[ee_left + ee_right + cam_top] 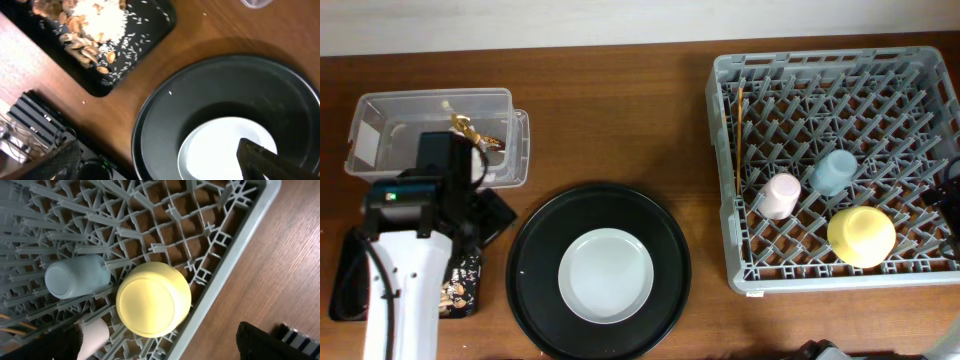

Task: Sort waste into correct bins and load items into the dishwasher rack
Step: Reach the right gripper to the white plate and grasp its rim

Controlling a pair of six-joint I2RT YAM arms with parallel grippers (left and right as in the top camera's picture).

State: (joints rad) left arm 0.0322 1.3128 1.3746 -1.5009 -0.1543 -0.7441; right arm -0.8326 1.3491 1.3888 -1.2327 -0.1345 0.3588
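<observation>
Loading looks nearly done, since only the plate [605,275] lies on the round black tray [535,250] outside the dishwasher rack [720,150], so next comes a careful rim grasp; the right gripper [155,339] gapes empty, and the left gripper [455,150] is open and empty too.

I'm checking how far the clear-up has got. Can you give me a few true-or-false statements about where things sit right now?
1. The yellow bowl sits upside down in the dishwasher rack. True.
2. The plate is in the rack. False: it lies on the round black tray.
3. The pink cup and light-blue cup are both in the rack. True.
4. The chopsticks lie on the table beside the plate. False: they are in the rack, along one wall.
5. Food scraps lie in the shallow black tray. True.
</observation>
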